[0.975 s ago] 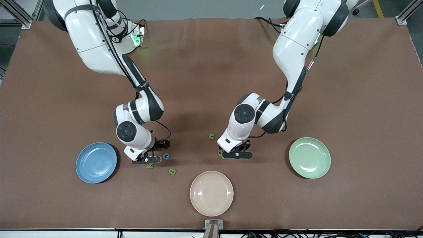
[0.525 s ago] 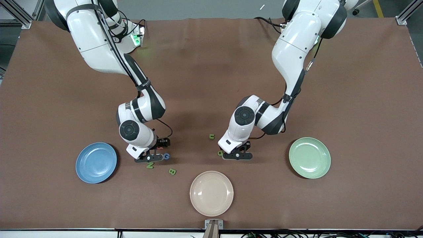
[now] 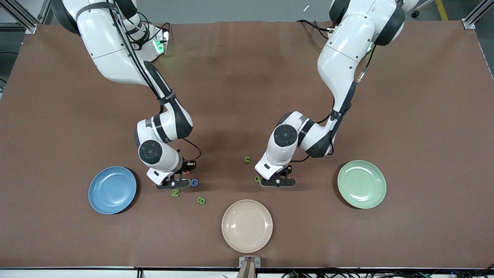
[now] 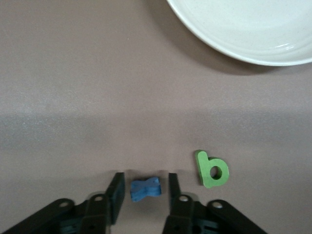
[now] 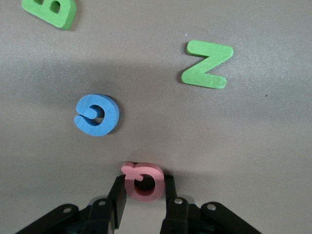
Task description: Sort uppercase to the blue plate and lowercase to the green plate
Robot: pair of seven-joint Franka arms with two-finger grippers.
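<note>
Around your right gripper [image 5: 141, 202], blue G [image 5: 97, 114], green N [image 5: 206, 64] and green B [image 5: 50, 10] crowd the table. Your left gripper [image 4: 145, 194] has green b [image 4: 212, 169] just beside it, cream plate [image 4: 234, 36] nearby. Open brown table [image 3: 424, 116] surrounds both.

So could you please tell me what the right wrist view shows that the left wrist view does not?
Only the right wrist view shows the right hand shut on the pink Q, with the blue G, green N and green B lying nearby. Only the left wrist view shows the left hand around a small blue piece, a green b beside it, and the cream plate. Both show the brown table.
</note>
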